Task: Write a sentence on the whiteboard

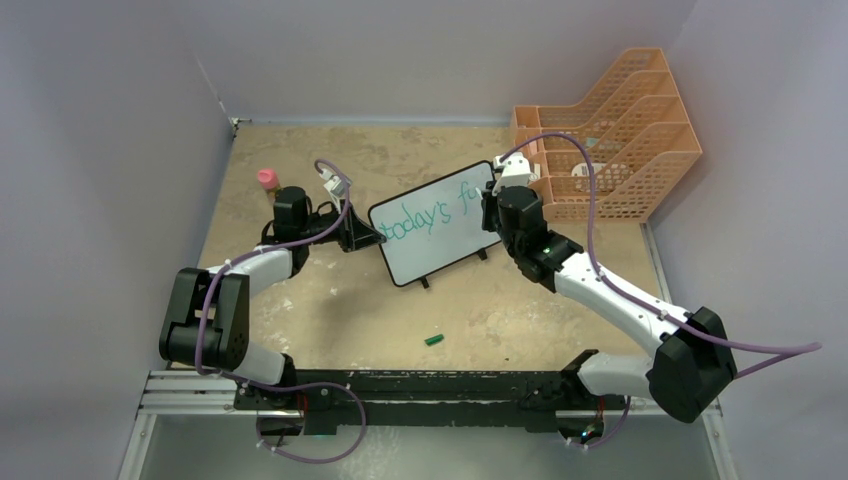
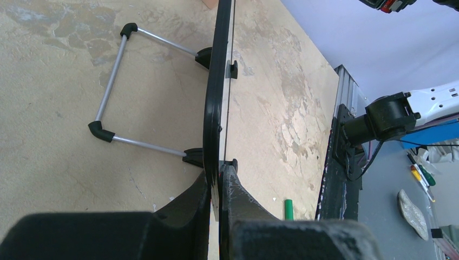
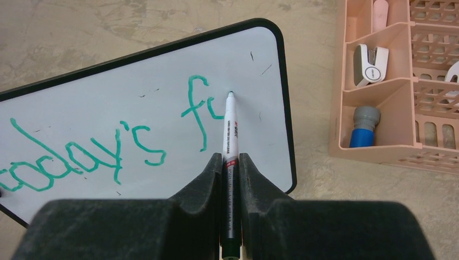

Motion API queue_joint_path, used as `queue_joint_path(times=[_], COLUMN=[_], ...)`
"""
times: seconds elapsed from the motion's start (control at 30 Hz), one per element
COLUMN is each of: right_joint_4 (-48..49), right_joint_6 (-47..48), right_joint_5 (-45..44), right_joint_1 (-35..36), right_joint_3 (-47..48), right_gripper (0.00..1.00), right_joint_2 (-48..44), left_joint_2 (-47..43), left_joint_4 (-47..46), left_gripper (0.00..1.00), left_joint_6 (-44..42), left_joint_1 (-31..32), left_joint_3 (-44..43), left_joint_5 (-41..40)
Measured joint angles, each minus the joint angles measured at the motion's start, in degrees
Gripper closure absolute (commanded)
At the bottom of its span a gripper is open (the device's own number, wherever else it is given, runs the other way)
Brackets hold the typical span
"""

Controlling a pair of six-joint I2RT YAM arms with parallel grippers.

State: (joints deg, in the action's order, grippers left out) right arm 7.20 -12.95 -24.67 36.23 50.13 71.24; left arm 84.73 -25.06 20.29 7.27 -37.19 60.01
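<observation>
Two grippers were engaged, as you see: your left gripper (image 2: 221,181) was clamped on the left edge of the whiteboard (image 1: 440,248), which stood on its feet mid-table, near the orange file rack (image 1: 620,130). Your right gripper (image 3: 231,162) was closed on a marker (image 3: 229,127), its tip at the board's surface, ending the green lettering. A small green cylinder (image 1: 433,340) lay on the table (image 1: 330,310), nearer the arm bases.

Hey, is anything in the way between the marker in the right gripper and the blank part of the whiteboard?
Nothing visible. The marker in the right gripper has its tip on the whiteboard just right of the green letters, bare surface beyond it. The left gripper clamps the opposite edge, clear of that area.
</observation>
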Motion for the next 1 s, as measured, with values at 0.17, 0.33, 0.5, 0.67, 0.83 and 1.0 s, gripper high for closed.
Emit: queue_joint_path(times=[0.17, 0.33, 0.5, 0.67, 0.83, 1.0], right_joint_4=[0.0, -0.6, -1.0, -1.3, -1.6, -1.6], right_joint_6=[0.0, -0.1, -0.6, -1.0, -1.2, -1.2], right_joint_5=[0.2, 0.3, 0.3, 0.4, 0.4, 0.3], right_joint_1=[0.0, 0.0, 0.0, 0.0, 0.0, 0.0], right_joint_3=[0.0, 0.0, 0.0, -0.3, -0.9, -1.0], right_gripper=[1.0, 1.0, 1.0, 1.0, 1.0, 1.0], right_joint_2=[0.0, 0.0, -0.1, -0.4, -0.5, -0.5], left_joint_2=[0.0, 0.0, 0.0, 0.0, 0.0, 0.0], left_joint_4=[0.0, 0.0, 0.1, 0.1, 0.3, 0.3], left_gripper=[1.0, 1.0, 1.0, 1.0, 1.0, 1.0], left_joint_6=[0.0, 0.0, 0.0, -0.1, -0.2, -0.2], left_joint_1=[0.0, 0.0, 0.0, 0.0, 0.0, 0.0], left_joint_3=[0.0, 0.0, 0.0, 0.0, 0.0, -0.1], left_joint_5=[0.0, 0.0, 0.0, 0.0, -0.1, -0.1])
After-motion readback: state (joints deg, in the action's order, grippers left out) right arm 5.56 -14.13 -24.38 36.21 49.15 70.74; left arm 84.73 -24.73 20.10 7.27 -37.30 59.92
